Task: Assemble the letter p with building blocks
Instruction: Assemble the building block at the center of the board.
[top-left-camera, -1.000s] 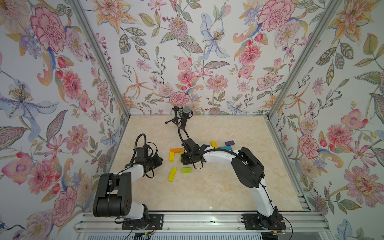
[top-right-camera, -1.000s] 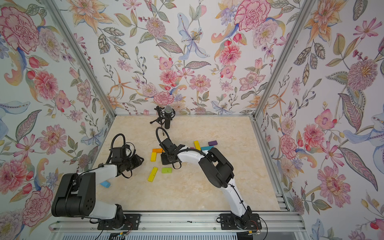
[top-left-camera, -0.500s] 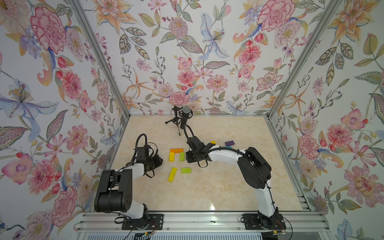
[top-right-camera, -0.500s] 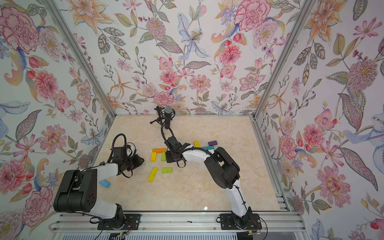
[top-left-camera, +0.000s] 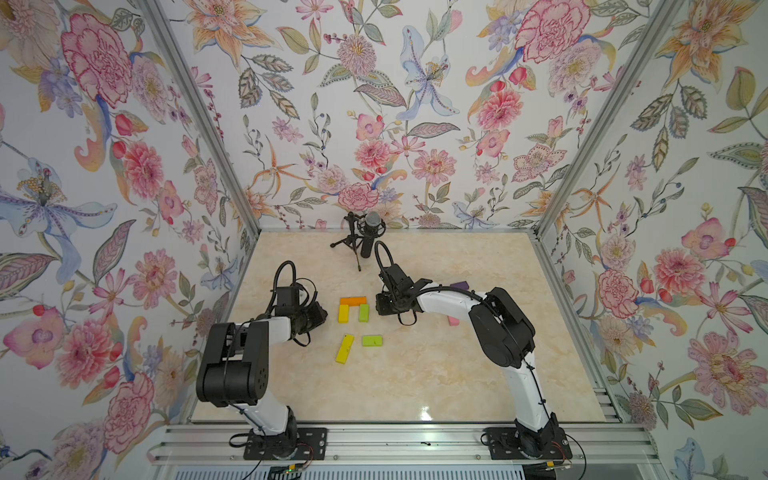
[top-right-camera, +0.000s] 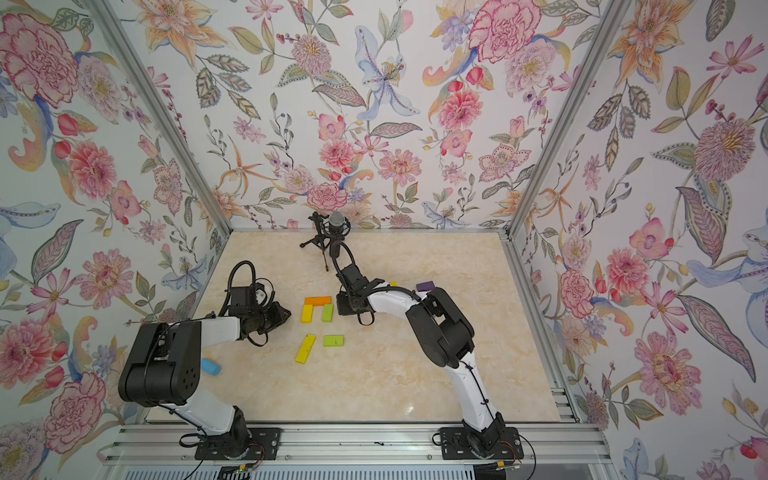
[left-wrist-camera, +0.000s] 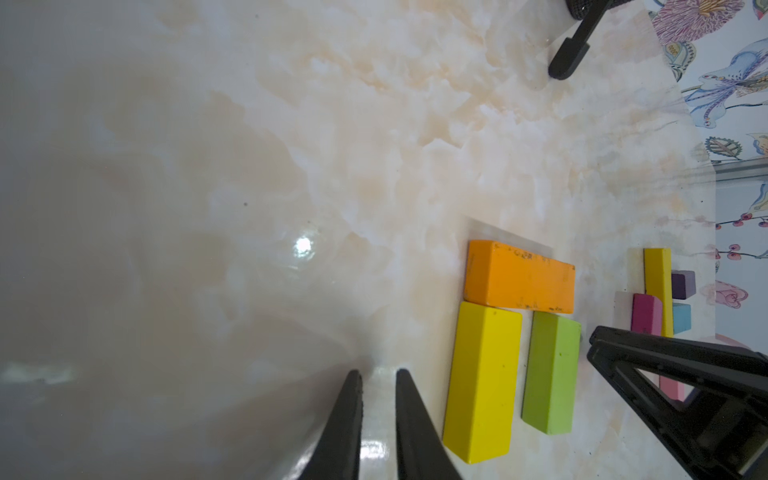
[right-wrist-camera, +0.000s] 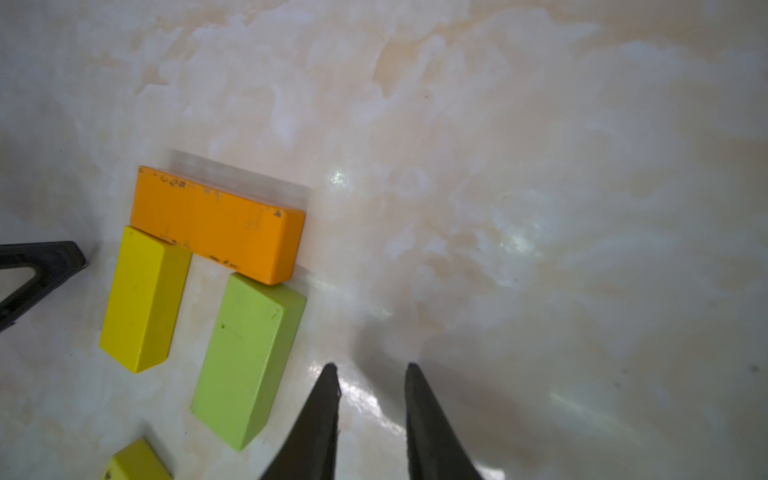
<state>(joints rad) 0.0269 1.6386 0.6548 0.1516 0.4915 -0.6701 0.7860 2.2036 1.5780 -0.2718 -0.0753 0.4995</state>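
Reading from the left, my left fingers (top-left-camera: 324, 317) sit low over the surface (top-left-camera: 415, 374), parted only by a narrow slit and holding nothing, just left of the short yellow block (top-left-camera: 343, 313). That is my first worry. Any drift to the right would shove that block out of place against the orange block (top-left-camera: 353, 300), which lies across its far end and across the far end of the lime green block (top-left-camera: 363, 312). Those three touch and form the head of the p. Nothing locks them together, and I judge that the glossy surface lets them slide easily.

Nearer, the long yellow block (top-left-camera: 345, 348) lies tilted and apart, with a second lime green block (top-left-camera: 371, 340) just to its right. I expect these to finish the stem and close the bowl. Pushed in crooked, either could wedge the placed pieces apart.

My right fingers (top-left-camera: 379, 308) hang just right of the lime green block, a little wider apart and also empty. A careless swing left would knock it inward. Either pair is too narrow to drop onto a block: the tips would land on top and skid it, so they must widen first.

Far right, the purple block (top-left-camera: 460, 286) and pink block (top-left-camera: 454, 320) lie spare, well apart from the letter.
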